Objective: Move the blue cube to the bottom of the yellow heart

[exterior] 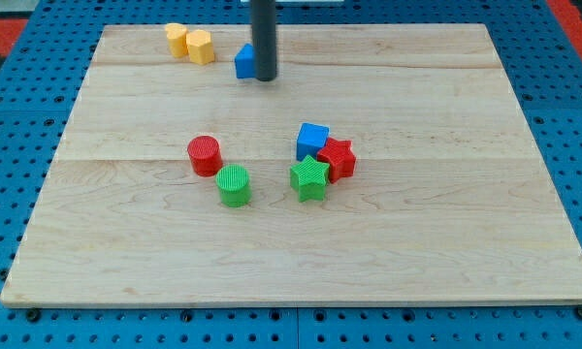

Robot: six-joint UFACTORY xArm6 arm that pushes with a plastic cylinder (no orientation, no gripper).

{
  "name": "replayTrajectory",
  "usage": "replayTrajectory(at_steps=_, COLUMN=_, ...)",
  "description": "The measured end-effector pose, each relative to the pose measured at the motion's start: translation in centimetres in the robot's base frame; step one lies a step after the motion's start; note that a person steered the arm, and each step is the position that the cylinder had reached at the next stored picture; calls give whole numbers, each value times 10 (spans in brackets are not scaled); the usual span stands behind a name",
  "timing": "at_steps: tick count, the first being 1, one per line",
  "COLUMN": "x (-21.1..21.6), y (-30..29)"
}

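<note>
My tip (265, 77) is near the view's top, just right of a small blue block (243, 62) that the rod partly hides; its shape is unclear. Two yellow blocks sit at the top left: one (177, 39) and one (200, 46) touching it on its right; which is the heart is hard to tell. The blue cube (312, 141) stands near the board's middle, touching a red star (338, 158) and a green star (309, 178). My tip is far above the cube in the view.
A red cylinder (205, 155) and a green cylinder (234, 185) stand left of the middle. The wooden board (446, 242) lies on a blue perforated table (10, 107).
</note>
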State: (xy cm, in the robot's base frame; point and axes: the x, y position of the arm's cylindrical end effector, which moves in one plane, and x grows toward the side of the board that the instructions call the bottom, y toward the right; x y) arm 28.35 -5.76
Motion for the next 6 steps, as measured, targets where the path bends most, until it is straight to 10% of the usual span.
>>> replayTrajectory(at_steps=2, x=-21, y=-31)
replayTrajectory(at_steps=5, x=156, y=206)
replayTrajectory(at_steps=6, x=179, y=151)
